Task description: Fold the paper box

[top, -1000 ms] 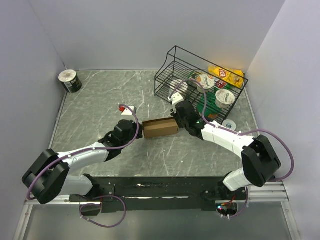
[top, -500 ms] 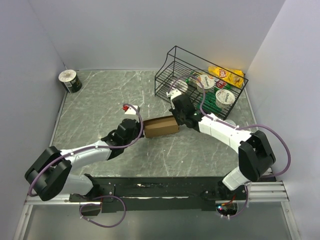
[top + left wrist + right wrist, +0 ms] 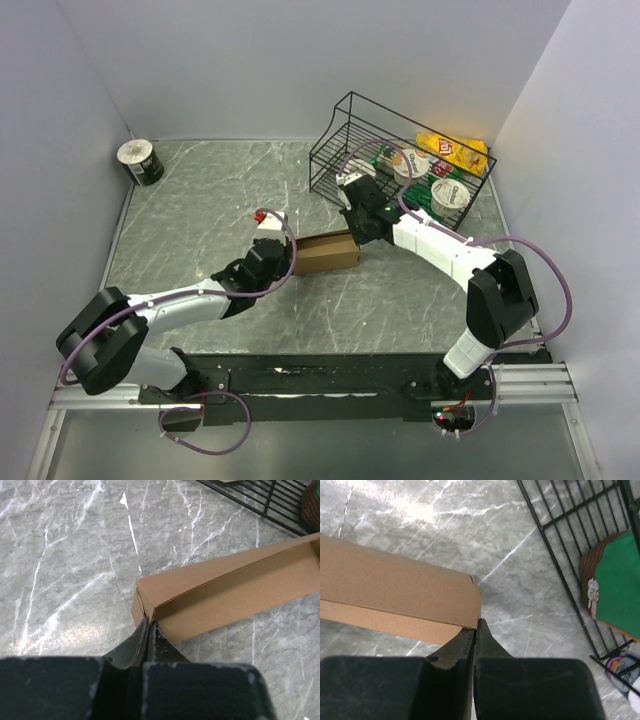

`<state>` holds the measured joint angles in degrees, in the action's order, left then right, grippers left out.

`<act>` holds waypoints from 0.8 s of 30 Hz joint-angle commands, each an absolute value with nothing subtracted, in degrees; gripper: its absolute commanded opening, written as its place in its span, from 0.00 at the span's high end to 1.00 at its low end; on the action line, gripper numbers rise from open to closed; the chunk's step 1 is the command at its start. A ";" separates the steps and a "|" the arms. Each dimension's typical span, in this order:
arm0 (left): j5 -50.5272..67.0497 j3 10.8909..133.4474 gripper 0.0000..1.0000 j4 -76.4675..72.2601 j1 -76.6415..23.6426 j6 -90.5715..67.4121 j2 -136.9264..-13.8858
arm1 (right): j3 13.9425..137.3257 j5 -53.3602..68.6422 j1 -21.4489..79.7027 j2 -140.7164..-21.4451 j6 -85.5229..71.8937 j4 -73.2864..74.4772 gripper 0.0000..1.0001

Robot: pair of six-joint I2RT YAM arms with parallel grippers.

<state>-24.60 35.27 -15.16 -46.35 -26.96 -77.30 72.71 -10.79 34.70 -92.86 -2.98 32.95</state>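
The paper box (image 3: 325,254) stands open at the top as a shallow brown cardboard oblong near the middle of the surface (image 3: 190,205), a little toward its right edge and just in front of the black wire basket (image 3: 335,150) that stands by the far right corner. Its long axis runs left to right, the right end slightly farther back.

The 2 claws meet it from opposite ends. The left claw (image 3: 292,263) is at the box's left end. In the left wrist view its fingers (image 3: 142,635) are pressed together with no gap, and their tips touch the near-left corner of the box (image 3: 235,587), right at the seam where the end wall meets the long side wall. The right claw (image 3: 357,240) is at the right end. In the right wrist view its fingers (image 3: 470,640) are likewise together, the tips touching the box's (image 3: 390,592) right-hand corner. Whether either claw has cardboard nipped between its tips cannot be told.
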 commanded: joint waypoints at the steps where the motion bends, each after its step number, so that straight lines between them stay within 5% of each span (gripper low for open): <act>1: -23.20 34.72 0.99 -4.04 -47.64 -26.19 -80.68 | 76.99 -6.42 34.28 -92.99 -6.06 35.68 1.00; 6: -23.03 35.24 0.95 -3.87 -47.64 -27.94 -79.90 | 77.52 -6.85 34.28 -93.16 -5.72 36.03 1.00; 11: -23.03 35.42 0.64 -4.57 -47.64 -30.06 -75.94 | 76.12 -9.31 34.63 -93.08 -1.94 35.42 1.00; 24: -18.03 35.42 0.18 -2.98 -43.69 -28.48 -62.07 | 71.90 -11.60 34.98 -89.92 2.63 32.17 1.00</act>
